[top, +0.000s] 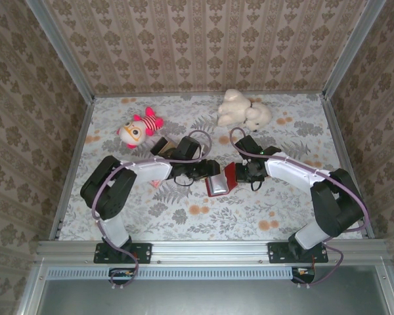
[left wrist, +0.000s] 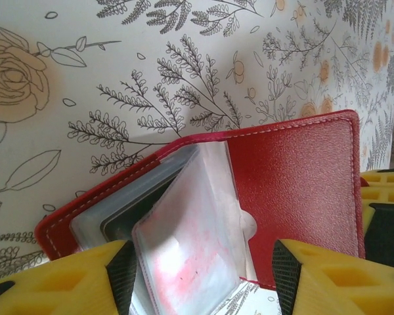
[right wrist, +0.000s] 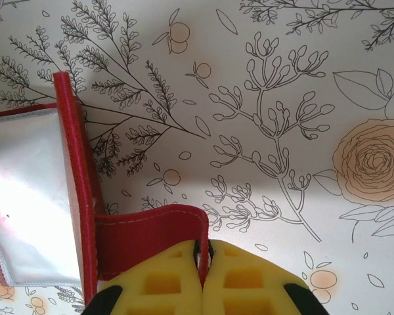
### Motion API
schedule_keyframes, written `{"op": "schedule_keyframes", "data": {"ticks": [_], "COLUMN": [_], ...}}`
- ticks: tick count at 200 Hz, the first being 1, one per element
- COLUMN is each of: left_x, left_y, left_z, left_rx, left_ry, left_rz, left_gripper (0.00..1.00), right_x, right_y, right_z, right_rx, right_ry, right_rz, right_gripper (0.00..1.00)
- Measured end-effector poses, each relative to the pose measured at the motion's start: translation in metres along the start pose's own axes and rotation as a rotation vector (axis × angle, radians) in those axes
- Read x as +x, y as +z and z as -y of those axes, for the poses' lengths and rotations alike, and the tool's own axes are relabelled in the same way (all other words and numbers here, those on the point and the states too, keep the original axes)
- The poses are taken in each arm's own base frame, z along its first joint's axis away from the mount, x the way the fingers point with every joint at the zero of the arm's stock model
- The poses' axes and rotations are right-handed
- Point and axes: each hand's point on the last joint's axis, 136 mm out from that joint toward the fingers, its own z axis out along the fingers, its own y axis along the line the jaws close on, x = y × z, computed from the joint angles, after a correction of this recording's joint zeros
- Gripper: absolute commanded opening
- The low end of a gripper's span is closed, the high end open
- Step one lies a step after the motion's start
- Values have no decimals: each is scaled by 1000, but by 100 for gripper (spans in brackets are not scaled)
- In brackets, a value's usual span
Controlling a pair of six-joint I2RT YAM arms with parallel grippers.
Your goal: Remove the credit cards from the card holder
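Clamps a red flap of the card holder (top: 218, 182) in the closed right gripper (right wrist: 203, 262) mid-table, straddles its clear sleeves (left wrist: 184, 262) with the half-spread left gripper (left wrist: 200, 279), finds the credit cards (left wrist: 118, 222) tucked inside, none out yet, and leaves bare table (top: 249, 216) nearside, a pink doll (top: 139, 128) and white plush (top: 243, 108) crowding only the far edge.

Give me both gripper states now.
Left gripper: open, jaws astride the card holder's clear sleeves, no grip visible.
Right gripper: shut on the card holder.
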Motion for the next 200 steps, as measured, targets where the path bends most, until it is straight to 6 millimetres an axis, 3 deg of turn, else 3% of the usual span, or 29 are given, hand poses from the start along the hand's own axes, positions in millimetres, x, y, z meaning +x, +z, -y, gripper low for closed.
{"op": "schedule_keyframes", "data": {"ticks": [18,60,100,114,130,154,200], "left_x": [3,5,5,5,5,4,17], "left_y": [4,4,3,-1,-8,-17,-14], "left_z": [-2,8,3,-3,-6,3,24], "left_rx": [4,55,49,43,38,68,138], "left_ry": [-6,-9,-11,-18,-20,2,42], "left_rz": [-18,-38,-43,-42,-39,-36,-77], "left_gripper": [55,26,14,15,23,34,39], "right_x": [0,3,11,13,15,17,17], "right_y": [0,3,12,13,12,11,20], "right_z": [0,-9,-35,-48,-63,-76,-63], "right_rx": [0,-59,-207,-258,-309,-346,-287], "right_ry": [0,2,25,30,20,11,30], "right_rz": [-1,-13,-51,-63,-70,-71,-78], "right_gripper": [0,0,0,1,1,1,4]}}
